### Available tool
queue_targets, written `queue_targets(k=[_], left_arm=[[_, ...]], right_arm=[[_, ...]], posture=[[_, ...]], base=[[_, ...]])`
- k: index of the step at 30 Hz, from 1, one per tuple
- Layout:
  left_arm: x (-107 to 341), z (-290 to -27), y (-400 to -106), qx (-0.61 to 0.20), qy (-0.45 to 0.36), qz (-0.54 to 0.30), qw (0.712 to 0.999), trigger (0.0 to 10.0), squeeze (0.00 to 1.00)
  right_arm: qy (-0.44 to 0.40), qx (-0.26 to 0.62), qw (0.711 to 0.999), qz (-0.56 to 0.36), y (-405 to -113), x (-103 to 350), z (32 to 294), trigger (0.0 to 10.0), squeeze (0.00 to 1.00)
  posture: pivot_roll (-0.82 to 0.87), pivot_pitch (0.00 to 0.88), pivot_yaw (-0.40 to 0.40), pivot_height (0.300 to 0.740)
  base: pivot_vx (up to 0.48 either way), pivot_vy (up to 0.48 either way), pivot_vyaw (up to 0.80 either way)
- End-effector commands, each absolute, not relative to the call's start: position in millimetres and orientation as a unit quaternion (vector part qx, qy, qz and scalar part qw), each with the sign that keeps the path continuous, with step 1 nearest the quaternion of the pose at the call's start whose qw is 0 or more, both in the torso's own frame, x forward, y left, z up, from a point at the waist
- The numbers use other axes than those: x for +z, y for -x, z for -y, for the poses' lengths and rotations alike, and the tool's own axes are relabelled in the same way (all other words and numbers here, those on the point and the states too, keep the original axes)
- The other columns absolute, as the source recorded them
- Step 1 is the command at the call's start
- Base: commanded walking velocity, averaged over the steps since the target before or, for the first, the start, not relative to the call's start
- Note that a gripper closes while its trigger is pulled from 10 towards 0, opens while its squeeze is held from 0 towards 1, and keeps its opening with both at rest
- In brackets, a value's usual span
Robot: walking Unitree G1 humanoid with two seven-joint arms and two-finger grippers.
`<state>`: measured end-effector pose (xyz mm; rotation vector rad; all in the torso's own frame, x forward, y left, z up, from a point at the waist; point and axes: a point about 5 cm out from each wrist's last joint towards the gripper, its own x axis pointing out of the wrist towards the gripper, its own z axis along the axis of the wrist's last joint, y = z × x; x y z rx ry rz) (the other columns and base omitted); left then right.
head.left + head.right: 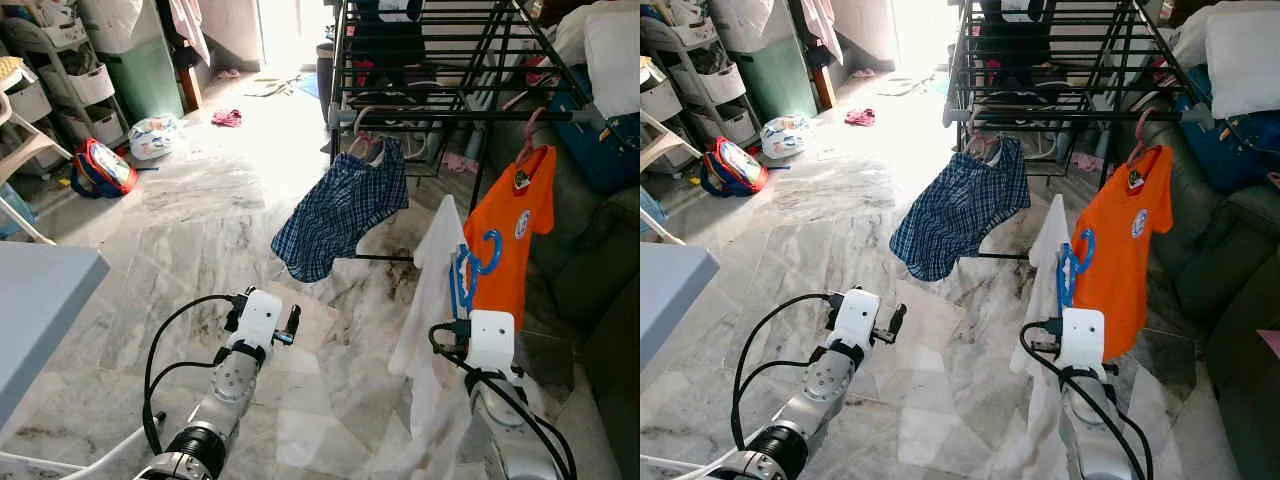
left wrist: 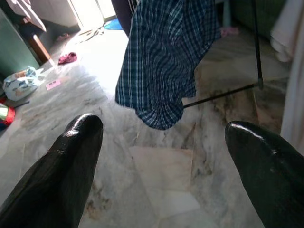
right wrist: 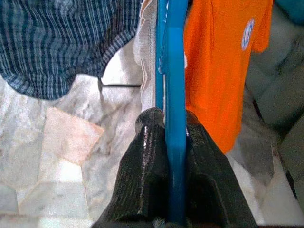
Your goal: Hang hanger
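Below the drying rack (image 1: 440, 95), the right gripper (image 3: 166, 142) has its fingers clenched on the blue hanger (image 1: 470, 270), which carries a white garment (image 1: 430, 320). Raise the hook to a free rail between the checked shirt (image 1: 340, 210) and orange shirt (image 1: 515, 235), keeping it upright. The left gripper (image 2: 161, 142) hangs released.

Right pincer (image 1: 1072, 290) lower centre-right, apparently clamped on blue hanger (image 1: 1076, 262) with white cloth (image 1: 1045, 300). Orange shirt (image 1: 1120, 250) and plaid shirt (image 1: 958, 210) hang from rack (image 1: 1060, 60).
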<state>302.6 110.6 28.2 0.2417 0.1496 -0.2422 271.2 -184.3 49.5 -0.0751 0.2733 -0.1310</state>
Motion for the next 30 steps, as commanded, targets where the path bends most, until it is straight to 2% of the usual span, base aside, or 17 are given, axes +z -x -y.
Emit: queue_targets(k=[1,14,20,26,30], left_arm=[[37.6,-111.6,-309.7,-0.116,-0.114,-0.055,0.985,10.0,0.0],[52.0,-126.6,-319.7,-0.096,-0.106,-0.023,0.989,10.0,0.0],[53.5,-128.0,-317.9,-0.093,-0.1,-0.014,0.991,10.0,0.0],[47.6,-124.5,-310.1,-0.123,-0.119,-0.014,0.985,10.0,0.0],[40.5,-121.1,-302.4,-0.134,-0.11,-0.027,0.984,10.0,0.0]], right_arm=[[0.049,-0.05,0.992,-0.105,-280.1,60.3,180.9,10.0,0.0],[0.081,0.011,0.993,-0.09,-295.3,67.8,168.9,10.0,0.0],[0.091,0.029,0.992,-0.087,-285.5,70.5,169.3,10.0,0.0],[0.105,0.032,0.988,-0.111,-270.5,61.0,185.5,10.0,0.0],[0.11,0.042,0.986,-0.116,-263.9,60.6,186.9,10.0,0.0]], posture=[[0.01,0.0,0.023,0.74],[0.02,0.054,-0.001,0.74],[0.0,0.106,0.0,0.74],[-0.01,0.154,-0.001,0.74],[-0.02,0.184,0.012,0.74]], base=[[0.0,0.0,0.0],[0.0,0.0,0.03],[0.0,0.0,0.76],[0.0,0.0,0.8],[0.0,0.0,0.59]])
